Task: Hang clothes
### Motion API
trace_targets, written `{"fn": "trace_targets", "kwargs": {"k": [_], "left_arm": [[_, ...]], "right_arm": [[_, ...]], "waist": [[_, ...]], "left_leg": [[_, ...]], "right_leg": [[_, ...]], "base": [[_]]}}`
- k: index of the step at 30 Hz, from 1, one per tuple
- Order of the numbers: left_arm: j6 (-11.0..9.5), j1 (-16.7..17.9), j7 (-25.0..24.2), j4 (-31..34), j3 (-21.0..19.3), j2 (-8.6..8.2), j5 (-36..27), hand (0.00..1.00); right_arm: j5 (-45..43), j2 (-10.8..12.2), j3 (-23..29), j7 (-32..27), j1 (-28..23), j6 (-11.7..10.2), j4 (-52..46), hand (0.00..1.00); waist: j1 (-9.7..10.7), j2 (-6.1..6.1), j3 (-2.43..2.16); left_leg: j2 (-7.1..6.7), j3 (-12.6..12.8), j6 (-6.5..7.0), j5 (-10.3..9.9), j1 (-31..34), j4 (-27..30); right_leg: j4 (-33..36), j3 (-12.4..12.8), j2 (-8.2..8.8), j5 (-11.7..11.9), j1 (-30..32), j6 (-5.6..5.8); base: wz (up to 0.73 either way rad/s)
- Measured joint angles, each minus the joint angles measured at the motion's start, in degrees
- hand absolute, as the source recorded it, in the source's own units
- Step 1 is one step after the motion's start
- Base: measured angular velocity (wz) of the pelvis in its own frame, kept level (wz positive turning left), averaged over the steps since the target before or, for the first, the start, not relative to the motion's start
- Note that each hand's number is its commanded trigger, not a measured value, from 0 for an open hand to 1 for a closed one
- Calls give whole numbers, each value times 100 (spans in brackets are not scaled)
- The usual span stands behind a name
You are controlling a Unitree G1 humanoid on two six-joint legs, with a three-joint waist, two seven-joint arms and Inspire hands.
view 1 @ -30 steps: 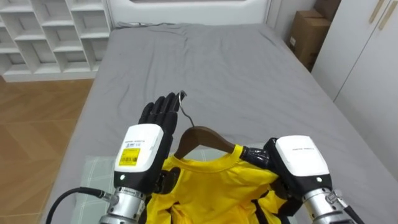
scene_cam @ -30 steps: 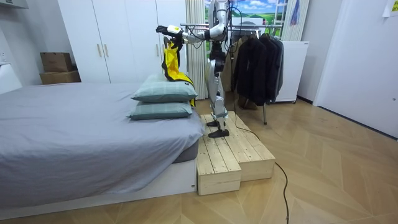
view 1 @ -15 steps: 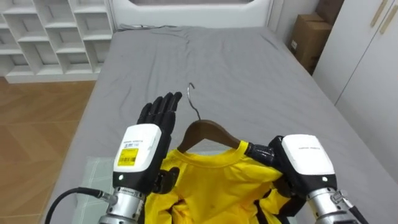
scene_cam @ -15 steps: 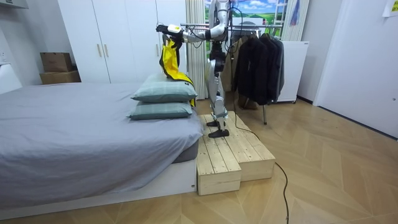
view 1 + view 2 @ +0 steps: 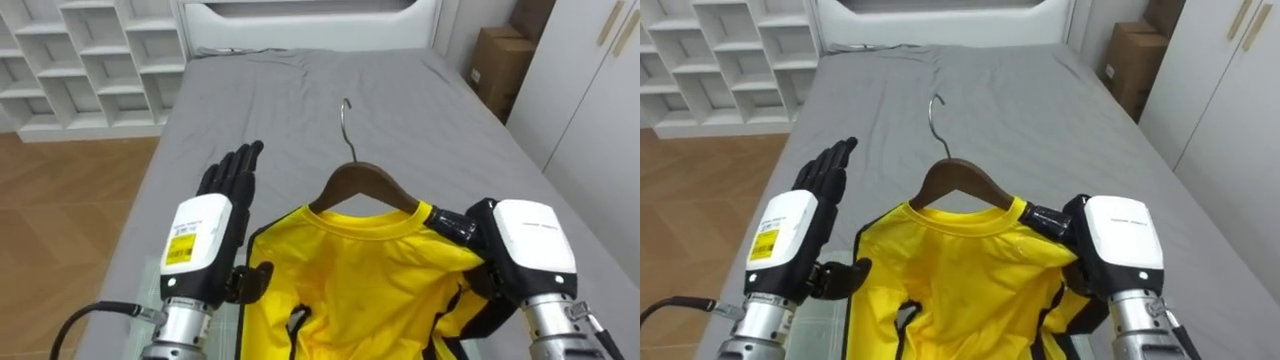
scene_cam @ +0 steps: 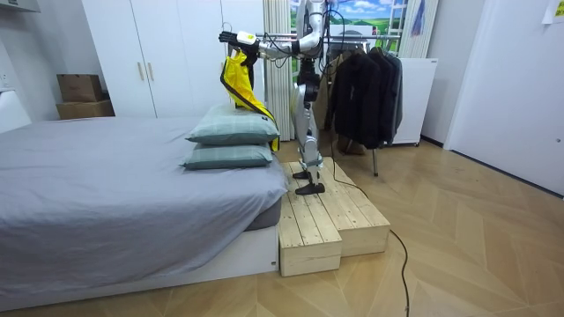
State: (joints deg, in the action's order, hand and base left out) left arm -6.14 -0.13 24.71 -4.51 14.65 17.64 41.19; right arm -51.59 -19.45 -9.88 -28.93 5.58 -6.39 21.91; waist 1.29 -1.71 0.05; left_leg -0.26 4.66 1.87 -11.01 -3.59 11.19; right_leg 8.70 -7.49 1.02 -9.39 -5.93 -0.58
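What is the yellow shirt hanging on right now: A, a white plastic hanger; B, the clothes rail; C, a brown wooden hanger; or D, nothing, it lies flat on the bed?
C: the yellow shirt has its collar around a brown wooden hanger, raised above the grey bed.

Brightly and evenly lit, diffuse and indoor. Softly shaded along creases of the wide grey fabric bed cover [image 5: 420, 120], upper centre; darker below its overhanging edge, lower left of the room view.
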Motion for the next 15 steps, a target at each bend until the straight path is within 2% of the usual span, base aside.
{"fn": "trace_targets", "kwargs": {"k": [3, 7, 11, 15], "left_arm": [[5, 40, 0, -2, -145, -14, -55, 0], [8, 137, 115, -46, -493, -39, -64, 0], [11, 232, 255, -125, -834, -45, -368, 0], [-20, 275, 430, -306, -1011, -81, -598, 0]], "right_arm": [[0, -63, 56, -2, -32, -7, 36, 100], [-16, -68, 459, -75, -207, -48, 36, 100], [-14, -75, 719, -171, -325, -48, 35, 100], [5, -74, 827, -230, -470, -46, 30, 100]], "waist": [[14, -8, -1], [-6, -12, -1], [7, -12, 0], [-10, -8, -1]], "left_leg": [[-1, -2, 0, 0, -6, -2], [2, -1, 0, 0, -5, 3], [5, -3, 0, 0, -4, -1], [6, -2, -2, 1, -50, -44]], "right_leg": [[-9, -5, 1, 0, -10, 0], [-9, -6, 2, 0, -9, 0], [-10, -29, 1, 0, -6, 0], [-4, -27, -3, 0, -30, 0]], "base": [[0], [0], [0], [0]]}}
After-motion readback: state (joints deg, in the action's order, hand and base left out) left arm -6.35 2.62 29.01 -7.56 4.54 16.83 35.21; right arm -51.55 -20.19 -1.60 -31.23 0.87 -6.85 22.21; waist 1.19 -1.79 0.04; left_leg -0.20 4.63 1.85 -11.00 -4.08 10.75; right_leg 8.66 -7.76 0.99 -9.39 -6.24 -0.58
